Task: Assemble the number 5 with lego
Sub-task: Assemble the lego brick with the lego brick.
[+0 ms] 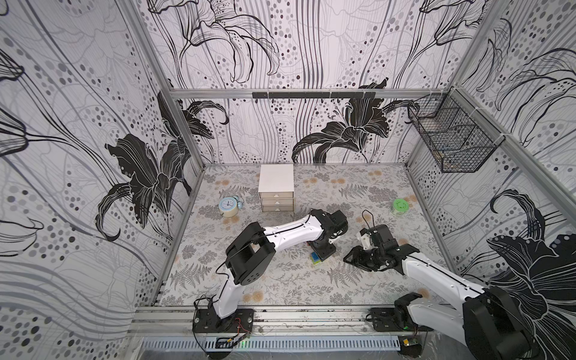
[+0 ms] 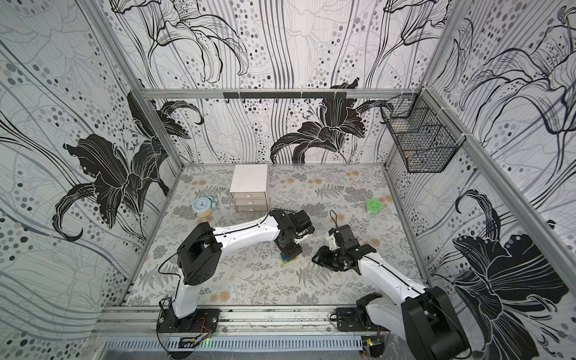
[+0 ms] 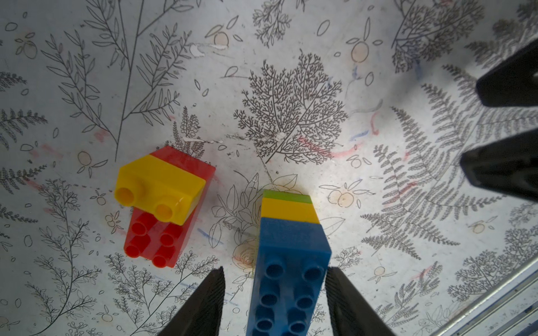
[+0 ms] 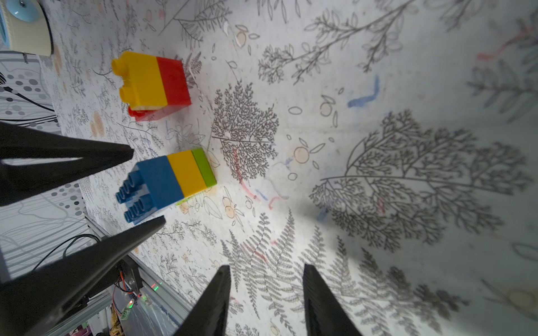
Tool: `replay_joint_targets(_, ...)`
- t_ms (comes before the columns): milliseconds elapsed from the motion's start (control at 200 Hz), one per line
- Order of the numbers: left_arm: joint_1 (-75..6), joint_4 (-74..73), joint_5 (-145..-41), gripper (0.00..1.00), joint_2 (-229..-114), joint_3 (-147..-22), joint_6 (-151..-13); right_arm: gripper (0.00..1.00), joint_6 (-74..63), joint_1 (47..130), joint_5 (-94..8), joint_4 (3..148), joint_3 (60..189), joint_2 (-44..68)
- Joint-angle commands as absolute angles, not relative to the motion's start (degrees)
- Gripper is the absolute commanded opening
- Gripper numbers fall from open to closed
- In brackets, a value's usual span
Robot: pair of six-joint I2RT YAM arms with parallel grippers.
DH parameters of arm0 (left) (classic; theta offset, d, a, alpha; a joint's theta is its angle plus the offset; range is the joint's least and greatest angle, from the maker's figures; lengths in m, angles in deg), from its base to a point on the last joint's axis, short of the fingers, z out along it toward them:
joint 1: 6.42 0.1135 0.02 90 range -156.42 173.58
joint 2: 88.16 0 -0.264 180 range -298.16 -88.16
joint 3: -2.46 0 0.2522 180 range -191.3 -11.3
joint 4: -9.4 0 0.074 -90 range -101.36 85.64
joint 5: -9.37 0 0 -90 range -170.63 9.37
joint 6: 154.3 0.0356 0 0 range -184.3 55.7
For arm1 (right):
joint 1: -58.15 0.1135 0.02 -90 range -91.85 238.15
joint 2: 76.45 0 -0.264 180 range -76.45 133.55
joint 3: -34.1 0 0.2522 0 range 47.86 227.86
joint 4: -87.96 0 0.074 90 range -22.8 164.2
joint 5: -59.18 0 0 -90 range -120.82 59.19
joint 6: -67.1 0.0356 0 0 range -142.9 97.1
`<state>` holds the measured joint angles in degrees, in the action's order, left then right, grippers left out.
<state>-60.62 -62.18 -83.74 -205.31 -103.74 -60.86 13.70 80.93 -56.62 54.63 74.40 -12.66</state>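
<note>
Two lego pieces stand on the patterned mat. One is a stack of a blue brick (image 3: pixel 291 261) on a small yellow brick (image 3: pixel 288 211) on a green brick (image 3: pixel 286 196). Beside it, apart, a small yellow brick (image 3: pixel 157 186) sits on one end of the red brick (image 3: pixel 157 241). My left gripper (image 3: pixel 275 269) straddles the blue brick, open, with a gap at each finger. The right gripper (image 4: pixel 267 267) hovers open and empty to the right of the stack (image 4: pixel 171 177). In both top views the left wrist covers most of the stack (image 1: pixel 315 258) (image 2: pixel 286 259).
A white drawer box (image 1: pixel 276 187) stands at the back of the mat. An alarm clock lies face up to its left. A green round container (image 1: pixel 400 205) is at the right. A wire basket (image 1: pixel 452 137) hangs on the right wall.
</note>
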Motion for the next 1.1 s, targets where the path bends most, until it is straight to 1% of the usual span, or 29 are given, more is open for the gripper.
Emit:
replay_joint_targets(0, -59.82, -62.34, -83.36, 0.6, -202.52, -105.09, -61.26, 0.44, 12.25, 80.65, -57.19, 54.29, 76.65, -11.7)
replay_joint_targets(365, -55.0, -58.32, -84.58, 0.59, -195.25, -99.83, -64.33, 0.44, 9.69, 80.65, -55.92, 51.69, 80.6, -9.6)
replay_joint_targets(691, -49.62, -49.95, -86.26, 0.58, -187.91, -88.92, -71.73, 0.46, 6.21, 80.72, -54.81, 48.68, 86.49, -6.55)
replay_joint_targets(876, -47.07, -45.05, -87.46, 0.58, -184.25, -81.94, -76.38, 0.54, 2.81, 81.66, -54.81, 46.91, 90.14, -5.25)
replay_joint_targets(1091, -44.24, -39.36, -89.22, 0.59, -180.71, -74.98, -81.46, 0.67, -4.56, 88.42, -51.47, 44.56, 97.29, -2.78)
